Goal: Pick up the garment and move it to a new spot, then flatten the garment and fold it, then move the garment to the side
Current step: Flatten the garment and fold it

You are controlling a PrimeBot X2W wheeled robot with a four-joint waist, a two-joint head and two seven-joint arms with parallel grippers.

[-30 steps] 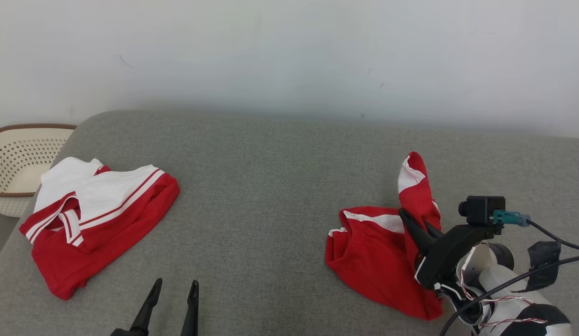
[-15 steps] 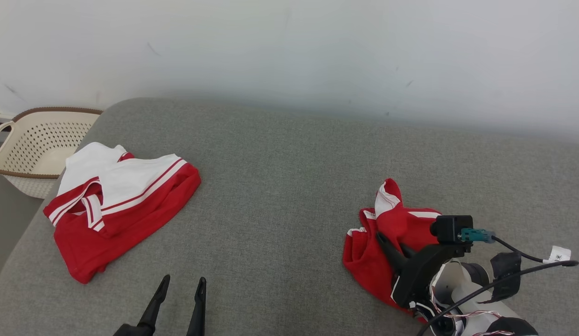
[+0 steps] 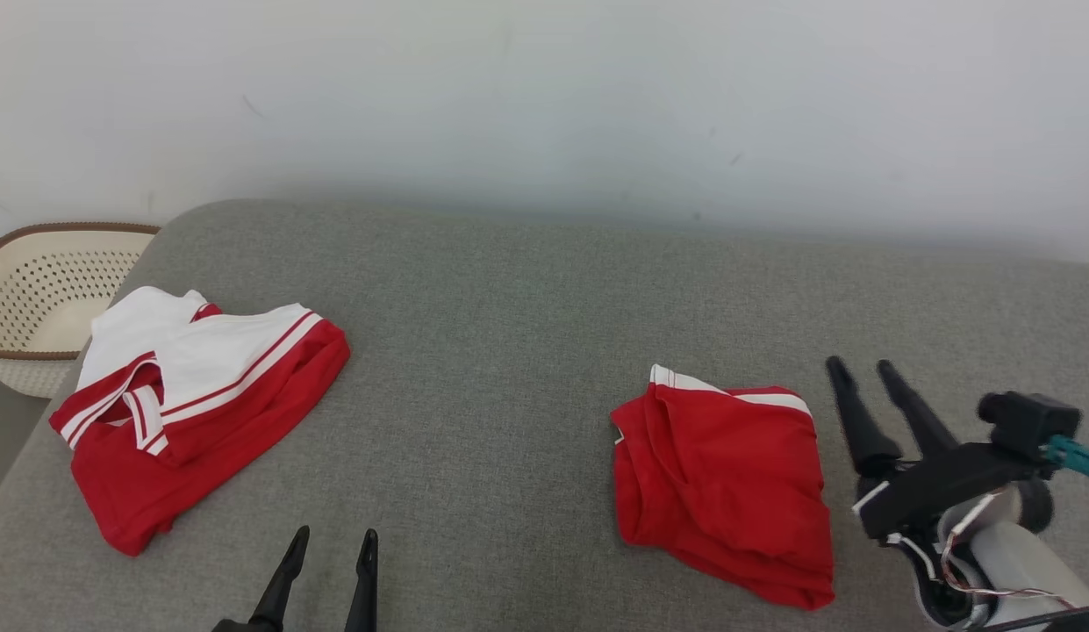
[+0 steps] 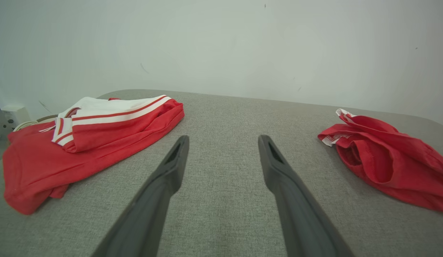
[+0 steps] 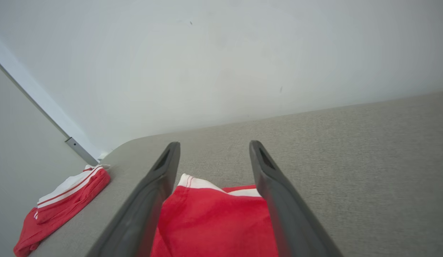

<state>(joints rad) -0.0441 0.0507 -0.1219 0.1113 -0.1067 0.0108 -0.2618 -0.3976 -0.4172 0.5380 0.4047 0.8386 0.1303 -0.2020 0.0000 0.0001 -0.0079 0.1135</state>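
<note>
Observed right gripper (image 3: 863, 369) open and empty, just right of the red garment (image 3: 728, 474), clear of it. Observed that garment lying folded on the grey cushion (image 3: 509, 351), right of centre. Observed left gripper (image 3: 333, 535) open at the near edge, well apart. Noted second red-and-white garment (image 3: 202, 412) at far left.

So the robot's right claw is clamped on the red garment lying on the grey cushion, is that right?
Not quite. The right gripper is open and grips nothing; its fingers stand to the right of the red garment, which does lie on the grey cushion. The head view shows it.
</note>
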